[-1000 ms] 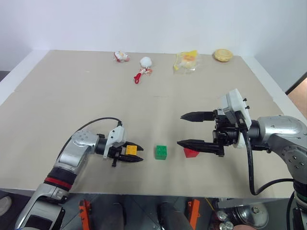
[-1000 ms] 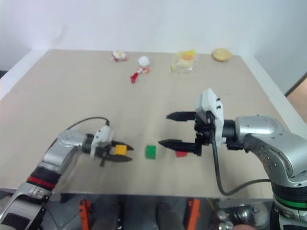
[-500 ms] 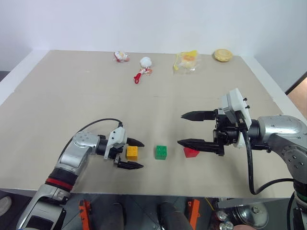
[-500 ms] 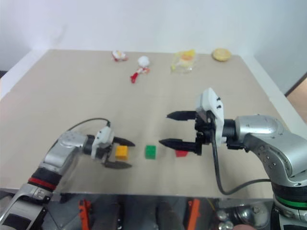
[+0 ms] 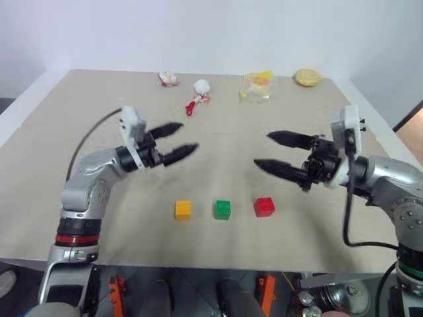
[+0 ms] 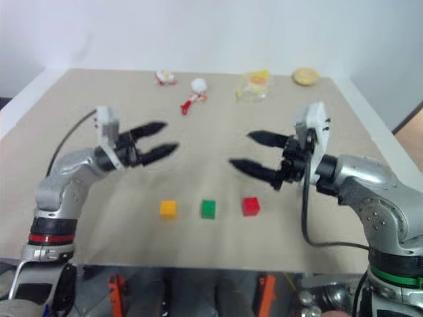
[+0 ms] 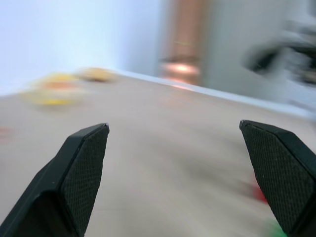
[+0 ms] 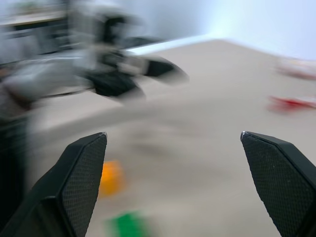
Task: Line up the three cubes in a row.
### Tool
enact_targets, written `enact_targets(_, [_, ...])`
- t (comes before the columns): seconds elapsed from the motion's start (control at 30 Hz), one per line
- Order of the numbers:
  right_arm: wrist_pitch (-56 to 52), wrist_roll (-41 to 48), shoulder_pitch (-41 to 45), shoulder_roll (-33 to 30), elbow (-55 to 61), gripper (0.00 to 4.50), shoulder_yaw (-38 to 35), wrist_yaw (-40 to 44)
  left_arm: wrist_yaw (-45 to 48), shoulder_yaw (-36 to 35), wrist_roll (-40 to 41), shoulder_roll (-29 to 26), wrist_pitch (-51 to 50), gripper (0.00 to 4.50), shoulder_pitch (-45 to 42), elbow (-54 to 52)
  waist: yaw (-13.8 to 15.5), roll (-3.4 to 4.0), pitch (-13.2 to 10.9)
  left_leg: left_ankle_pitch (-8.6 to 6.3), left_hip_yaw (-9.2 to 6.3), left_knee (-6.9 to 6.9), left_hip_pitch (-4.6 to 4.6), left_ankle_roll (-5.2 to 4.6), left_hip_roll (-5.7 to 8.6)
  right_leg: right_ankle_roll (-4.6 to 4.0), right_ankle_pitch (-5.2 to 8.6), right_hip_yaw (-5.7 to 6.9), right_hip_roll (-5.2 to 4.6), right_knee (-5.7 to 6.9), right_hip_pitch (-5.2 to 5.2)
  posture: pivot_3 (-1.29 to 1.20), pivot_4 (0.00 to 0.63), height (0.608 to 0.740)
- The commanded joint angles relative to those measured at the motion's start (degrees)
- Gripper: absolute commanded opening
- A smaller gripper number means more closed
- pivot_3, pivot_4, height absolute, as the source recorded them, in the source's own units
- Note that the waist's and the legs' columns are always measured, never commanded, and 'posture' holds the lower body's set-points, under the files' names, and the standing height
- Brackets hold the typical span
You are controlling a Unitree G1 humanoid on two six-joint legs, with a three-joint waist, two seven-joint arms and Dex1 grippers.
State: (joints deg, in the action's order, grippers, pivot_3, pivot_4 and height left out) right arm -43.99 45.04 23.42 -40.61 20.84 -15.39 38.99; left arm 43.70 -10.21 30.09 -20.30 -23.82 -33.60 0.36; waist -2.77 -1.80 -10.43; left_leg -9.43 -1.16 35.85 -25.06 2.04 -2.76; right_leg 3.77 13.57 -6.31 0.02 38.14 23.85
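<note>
A broad table [image 5: 79, 172] with a flat, matte beige top carries the whole scene, its pale edge running along the near side. Above it the two arms are raised, silver-grey and rounded, each ending in a pair of tapered black fingers with finely textured inner pads. The left gripper [image 5: 173, 140] hangs over the left half of the table, angled toward the middle, fingers spread apart and holding nothing. The right gripper [image 5: 276, 151] hangs over the right half, pointing back toward the left one, its fingers likewise parted wide and empty.

Near the front edge sit the three cubes, small glossy plastic bricks with studded tops, in one straight line with small gaps: the orange-yellow cube [image 5: 183, 210] on the left, the green cube [image 5: 222, 209] in the middle, the red cube [image 5: 264, 207] on the right. None touch, and both grippers are well clear of them.

Along the far edge lie a crinkled yellow packet [image 5: 259, 84], a round tan disc [image 5: 307, 76], a white ball with a red piece [image 5: 199, 92] and a small red-and-white item [image 5: 168, 79], too small to identify. Both wrist views are blurred; the smears of colour between the fingers are probably the cubes.
</note>
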Motion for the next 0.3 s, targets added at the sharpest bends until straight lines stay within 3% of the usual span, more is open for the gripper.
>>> enact_targets(0.03, [5.65, -4.65, -1.20, 7.95, -3.07, 4.50, -3.35, -11.81, -15.47, -5.14, -3.70, 3.61, 2.72, 4.39, 4.01, -5.04, -0.03, 0.02, 0.00, 0.00, 0.04, 0.00, 0.00, 0.00, 0.00, -0.01, -0.02, -0.04, 0.00, 0.01, 0.02, 0.00, 0.150, 0.740])
enact_targets(0.3, [21.31, -23.44, -8.62, 21.93, -10.01, 4.50, 0.62, -28.32, -34.03, -2.69, -15.77, 11.73, 10.43, 4.39, 14.15, -7.70, 0.31, 0.03, 0.01, 0.05, 0.03, -0.08, -0.08, 0.07, 0.08, 0.01, -0.05, -0.08, -0.02, -0.02, 0.05, 0.00, 0.150, 0.740])
